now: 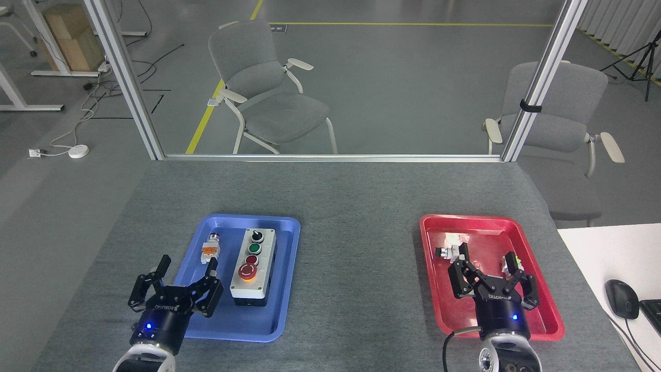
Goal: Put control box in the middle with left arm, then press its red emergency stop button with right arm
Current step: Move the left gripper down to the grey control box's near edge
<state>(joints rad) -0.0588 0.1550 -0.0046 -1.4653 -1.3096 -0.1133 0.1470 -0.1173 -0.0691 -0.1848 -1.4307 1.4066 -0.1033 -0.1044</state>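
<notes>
Grey felt covers the table (351, 191), with an aluminium frame (124, 77) at its far edge and two grey chairs (268, 88) on the floor beyond.

At the near left, the left gripper (178, 276) rises from a white-grey wrist with a blue light lit on its black body; white "ROBOTIQ" lettering shows on the palm. Its two fingers are spread wide and hold nothing. It hovers over the near-left corner of a blue tray (289, 289).

Inside that tray lies a small orange and silver switch part (211, 246), and just to its right the control box (253, 269), grey with black sides, lying lengthwise. Its top carries a black knob, a green button, a small red button, and nearest the robot the red emergency stop button (248, 270) on a yellow ring.

Well to the right sits a red tray (439, 310) with small parts. The right gripper (490, 276), also marked "ROBOTIQ", is over it, fingers spread apart and empty, a black cable (448, 343) at its wrist.

A black mouse (621, 298) lies on a white desk at the far right.
</notes>
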